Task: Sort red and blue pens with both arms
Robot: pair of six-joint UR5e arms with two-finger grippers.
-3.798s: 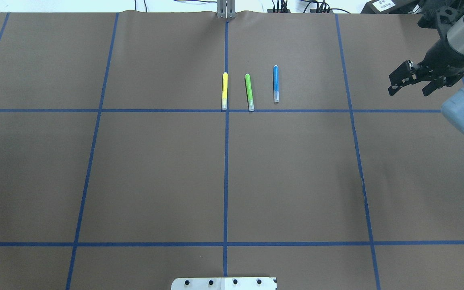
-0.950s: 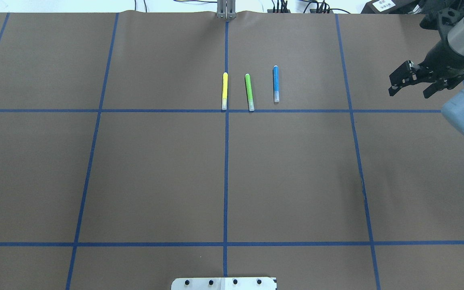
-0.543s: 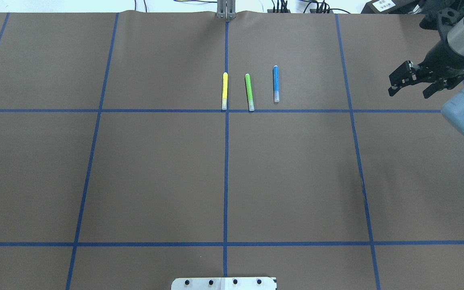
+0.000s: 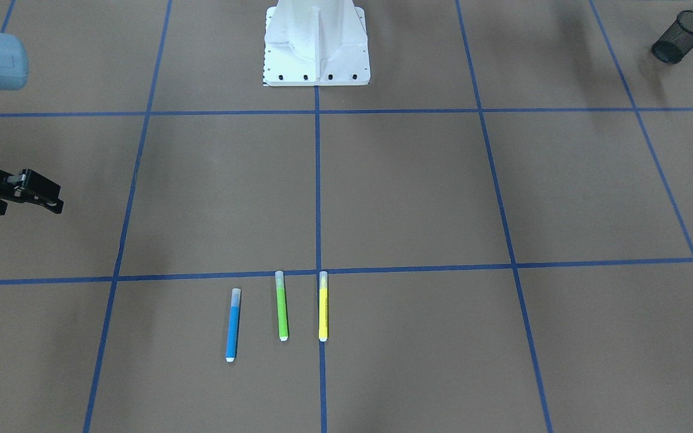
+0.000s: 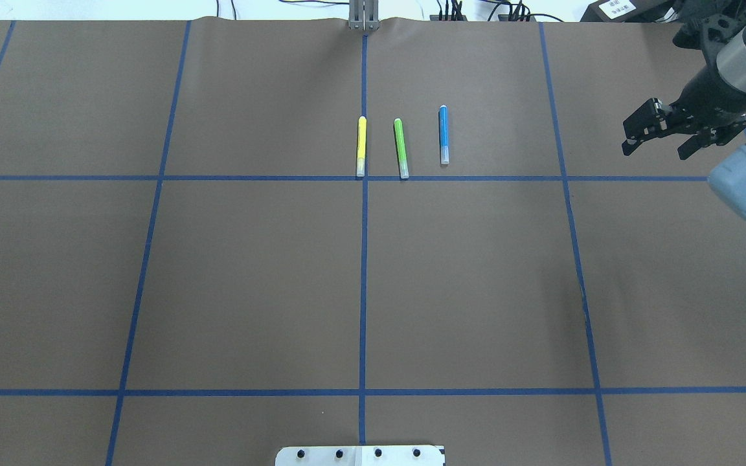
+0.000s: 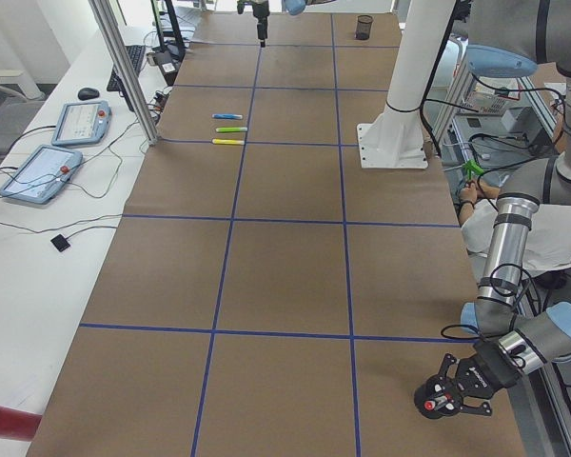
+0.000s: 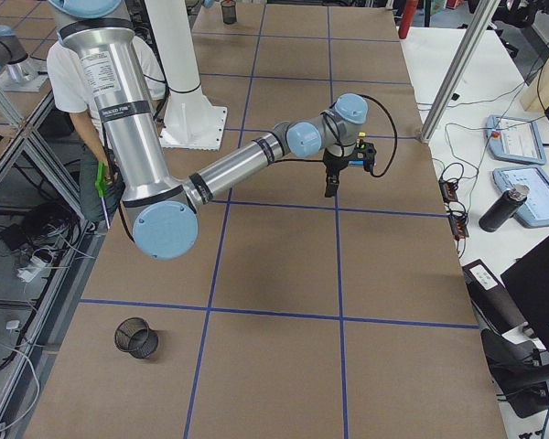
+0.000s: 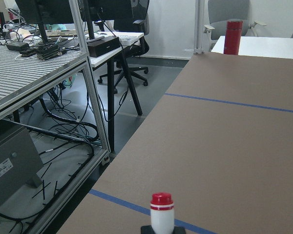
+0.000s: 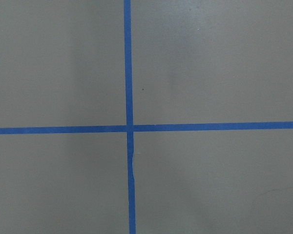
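My right pincer (image 5: 656, 147) wide, one blue pen (image 5: 443, 134) well apart | left pincer (image 6: 444, 405) grips one red pen (image 8: 161, 214) | one green marker (image 5: 401, 147), one yellow marker (image 5: 361, 145)

Table cover (image 5: 250, 278) was matt brown paper, red pen (image 8: 161, 212) and blue pen (image 5: 443, 134) glossy plastic, pedestal (image 4: 316, 42) smooth white-painted, 2 o'clock cup (image 4: 674, 45) black mesh.
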